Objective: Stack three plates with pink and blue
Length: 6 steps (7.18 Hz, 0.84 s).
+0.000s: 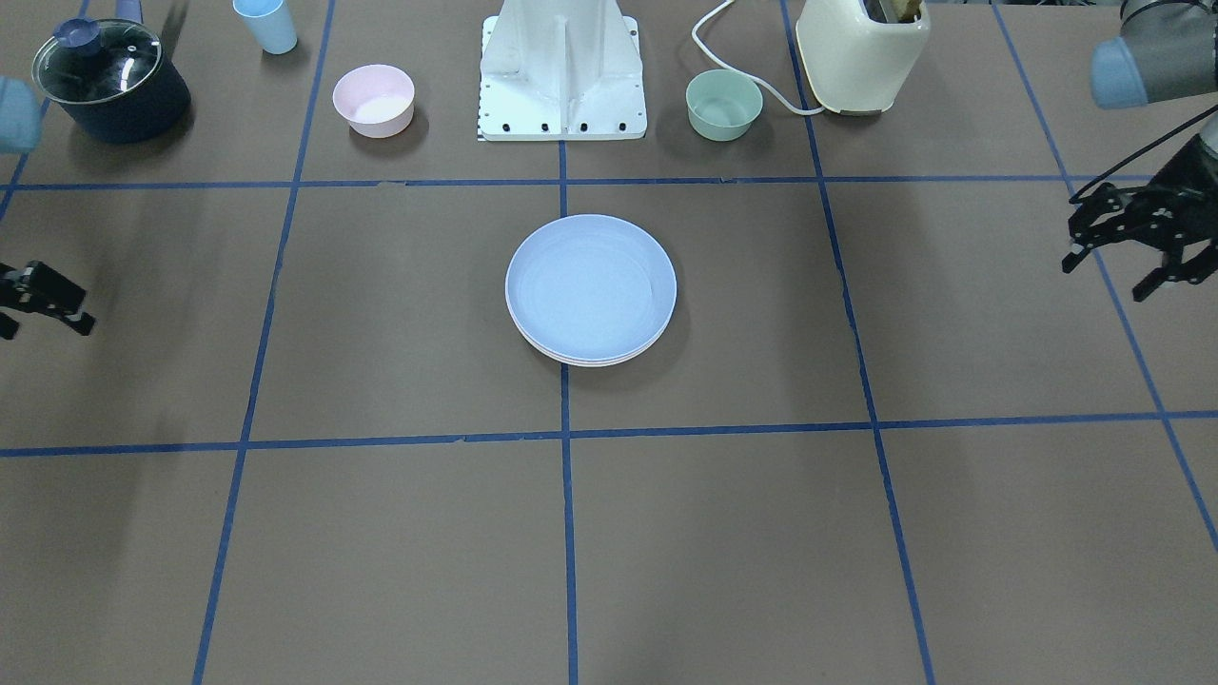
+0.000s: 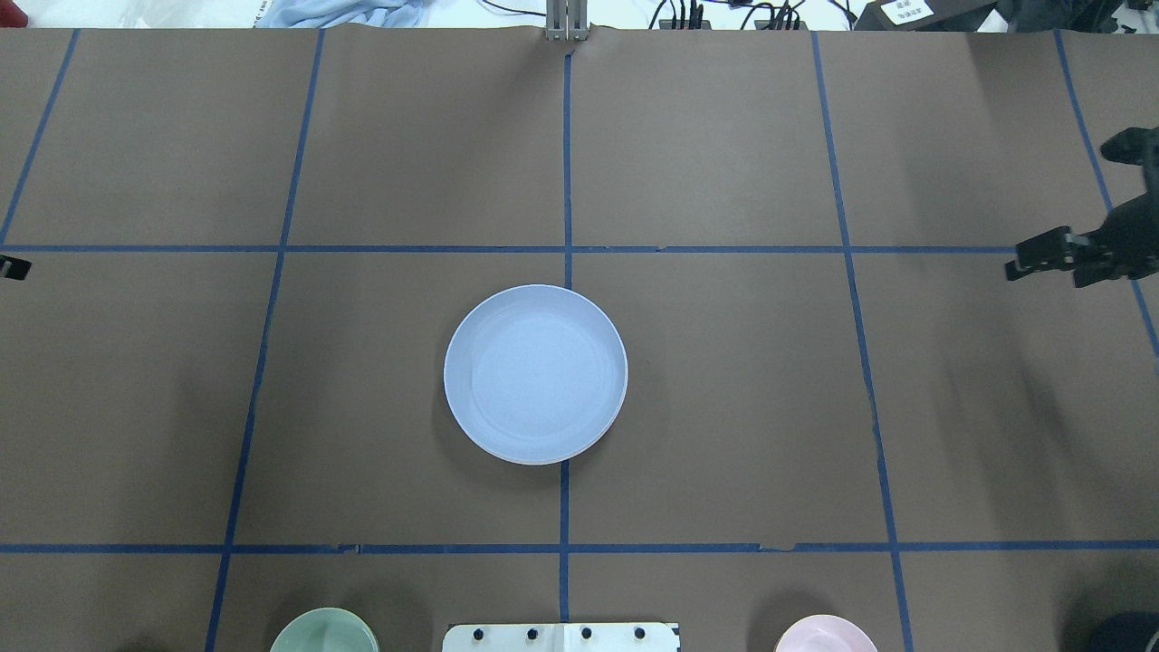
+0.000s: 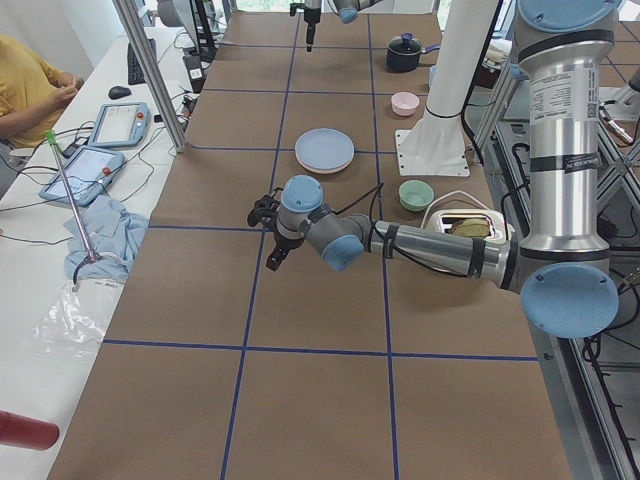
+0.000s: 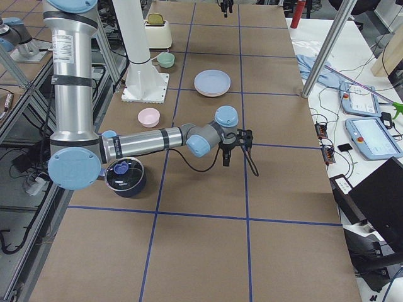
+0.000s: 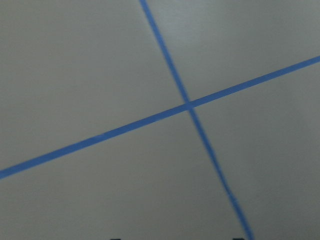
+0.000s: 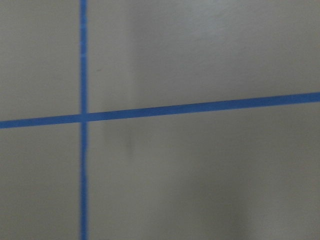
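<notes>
The three plates sit as one stack at the table's centre. The light blue plate (image 1: pixel 590 285) is on top and also shows in the overhead view (image 2: pixel 534 371). Thin pale rims of the pink and cream plates (image 1: pixel 592 361) show under its near edge. My left gripper (image 1: pixel 1113 271) hovers far off at the table's left end, open and empty; it also shows in the exterior left view (image 3: pixel 268 235). My right gripper (image 2: pixel 1046 272) hovers at the opposite end, open and empty. Both wrist views show only brown table and blue tape.
Near the robot base (image 1: pixel 561 76) stand a small pink bowl (image 1: pixel 373 100), a mint-green bowl (image 1: pixel 724 105), a cream toaster (image 1: pixel 861 52), a dark lidded pot (image 1: pixel 109 81) and a light blue cup (image 1: pixel 266 24).
</notes>
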### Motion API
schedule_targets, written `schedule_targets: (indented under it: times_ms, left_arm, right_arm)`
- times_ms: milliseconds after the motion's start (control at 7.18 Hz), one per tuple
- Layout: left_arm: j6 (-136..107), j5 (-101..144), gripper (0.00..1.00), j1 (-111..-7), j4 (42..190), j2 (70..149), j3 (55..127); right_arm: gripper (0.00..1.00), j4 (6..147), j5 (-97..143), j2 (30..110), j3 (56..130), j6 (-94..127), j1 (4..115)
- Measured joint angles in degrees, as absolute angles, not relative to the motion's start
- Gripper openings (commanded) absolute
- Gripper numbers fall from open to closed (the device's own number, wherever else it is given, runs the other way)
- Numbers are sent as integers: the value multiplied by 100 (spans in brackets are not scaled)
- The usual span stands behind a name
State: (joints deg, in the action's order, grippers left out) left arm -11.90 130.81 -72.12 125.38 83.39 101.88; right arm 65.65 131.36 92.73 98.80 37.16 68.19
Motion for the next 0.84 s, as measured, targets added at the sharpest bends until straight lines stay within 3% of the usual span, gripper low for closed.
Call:
schedule_targets:
  times_ms: [418, 836]
  left_arm:
    - [-10, 13112, 99, -8057, 12261, 8141, 9941]
    - [760, 13115, 99, -8606, 11421, 8242, 9934]
  right_arm:
    - [100, 8175, 13214, 9393, 9854, 1353, 8088]
    - [100, 8803, 13482, 9406, 9939, 775, 8584]
